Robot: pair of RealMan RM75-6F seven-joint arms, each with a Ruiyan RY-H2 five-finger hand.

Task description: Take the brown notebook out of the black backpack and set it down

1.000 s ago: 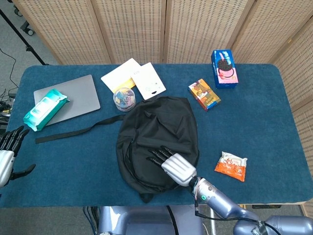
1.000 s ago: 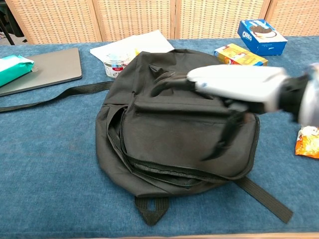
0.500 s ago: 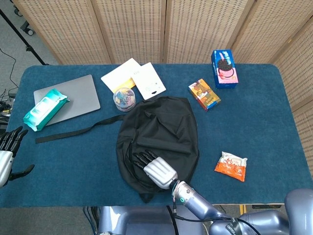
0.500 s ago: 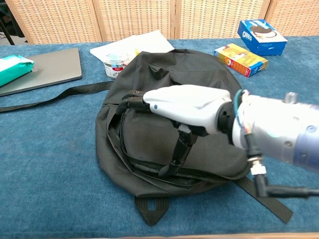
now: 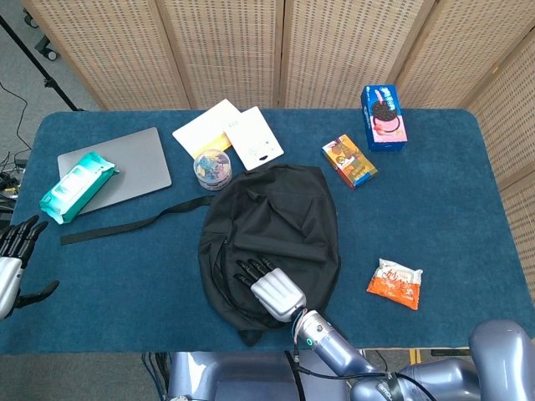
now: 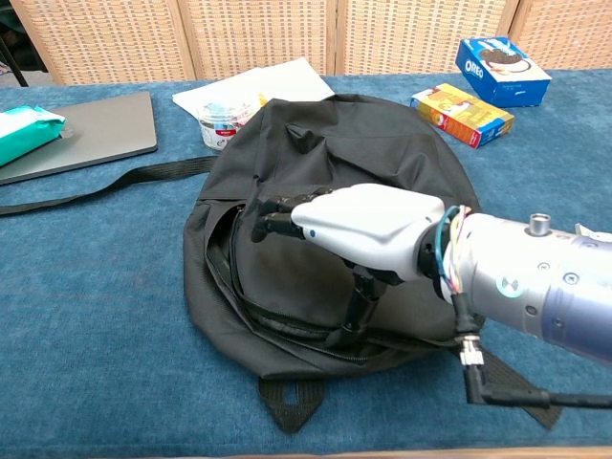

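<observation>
The black backpack (image 5: 272,225) lies flat in the middle of the blue table (image 5: 451,200), and the chest view shows the backpack (image 6: 335,163) with its zipper parted along the near-left edge. No brown notebook shows in either view. My right hand (image 5: 272,288) hovers over the bag's near part, fingers stretched toward the zipper opening and holding nothing; in the chest view the right hand (image 6: 354,225) has its thumb pointing down at the fabric. At the table's left edge my left hand (image 5: 12,259) stays with its fingers spread, away from the bag.
A bag strap (image 5: 125,224) trails left. A grey laptop (image 5: 125,167) with a teal wipes pack (image 5: 77,185) sits far left. White papers (image 5: 234,134) and a small tub (image 5: 211,168) lie behind the bag. Snack boxes (image 5: 349,160), an Oreo box (image 5: 383,117) and an orange packet (image 5: 394,282) are on the right.
My right hand slid left across the backpack toward the zipper opening, then shifted slightly back right. The left hand barely moved.
</observation>
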